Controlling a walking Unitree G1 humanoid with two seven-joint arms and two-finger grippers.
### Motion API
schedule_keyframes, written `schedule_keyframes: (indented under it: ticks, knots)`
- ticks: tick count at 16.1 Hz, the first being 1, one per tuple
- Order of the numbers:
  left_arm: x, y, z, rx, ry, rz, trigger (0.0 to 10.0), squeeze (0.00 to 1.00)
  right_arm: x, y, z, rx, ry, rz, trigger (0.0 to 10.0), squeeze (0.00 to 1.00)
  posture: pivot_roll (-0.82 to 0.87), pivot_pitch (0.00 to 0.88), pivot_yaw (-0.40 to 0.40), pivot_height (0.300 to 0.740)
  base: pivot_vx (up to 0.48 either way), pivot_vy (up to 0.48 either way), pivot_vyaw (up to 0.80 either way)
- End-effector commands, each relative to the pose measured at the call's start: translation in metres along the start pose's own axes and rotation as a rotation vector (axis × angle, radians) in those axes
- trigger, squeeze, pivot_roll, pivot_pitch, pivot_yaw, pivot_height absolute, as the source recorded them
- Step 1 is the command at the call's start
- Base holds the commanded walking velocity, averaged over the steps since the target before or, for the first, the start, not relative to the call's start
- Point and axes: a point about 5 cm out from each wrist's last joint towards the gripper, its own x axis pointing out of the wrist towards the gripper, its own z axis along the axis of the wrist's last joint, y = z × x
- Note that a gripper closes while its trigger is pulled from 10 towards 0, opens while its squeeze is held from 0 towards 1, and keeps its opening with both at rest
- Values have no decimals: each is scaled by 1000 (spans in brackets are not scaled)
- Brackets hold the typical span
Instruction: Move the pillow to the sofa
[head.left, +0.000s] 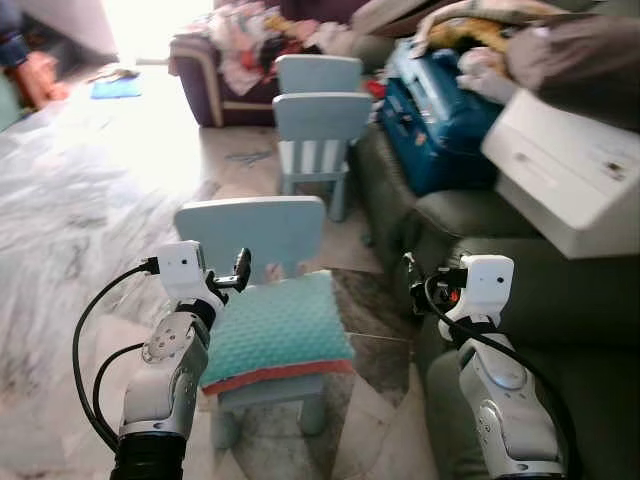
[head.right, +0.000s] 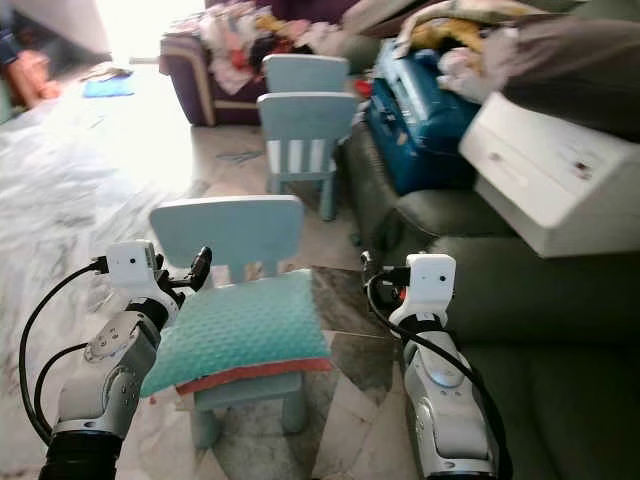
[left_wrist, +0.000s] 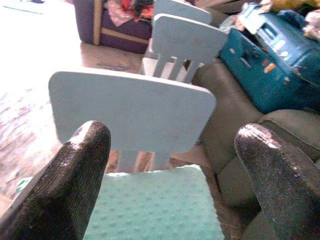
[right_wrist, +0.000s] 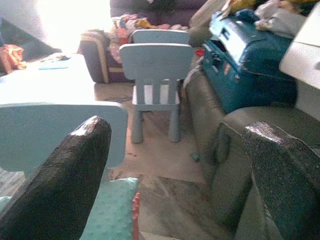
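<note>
Both silver arms reach forward, bent at the elbow, jaws parted.

1. Pillow (head.left: 278, 330): teal cloth, bumpy dotted texture, red edge.
2. Chair (head.left: 250, 229): smooth matt pale-blue plastic.
3. Floor (head.left: 70, 220): glossy veined marble.
4. Sofa (head.left: 560, 300): smooth dark-green leather look.
5. Fingers (left_wrist: 70, 185): black, grainy.

glossy grey marble floor (head.left: 70, 220) glares under bright light; pale blue plastic child chairs (head.left: 318, 135) stand near a clothes-heaped dark purple armchair (head.left: 215, 75).
</note>
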Motion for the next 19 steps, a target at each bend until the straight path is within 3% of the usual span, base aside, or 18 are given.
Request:
schedule_keyframes:
  ticks: [1, 7, 19]
  knots:
    - [1, -2, 1, -5, 1, -4, 10000, 0, -1, -2, 3, -4, -7, -1, 10000, 0, -58, 26, -44, 740, 0, 0, 0]
    - [0, -5, -1, -18, 8, -15, 10000, 0, 0, -2, 2, -8, -2, 5, 10000, 0, -58, 24, -46, 740, 0, 47, 0]
    - [0, -5, -3, 2, 15, -28, 10000, 0, -1, -2, 2, -16, 1, 11, 10000, 0, -61, 21, -51, 740, 0, 437, 0]
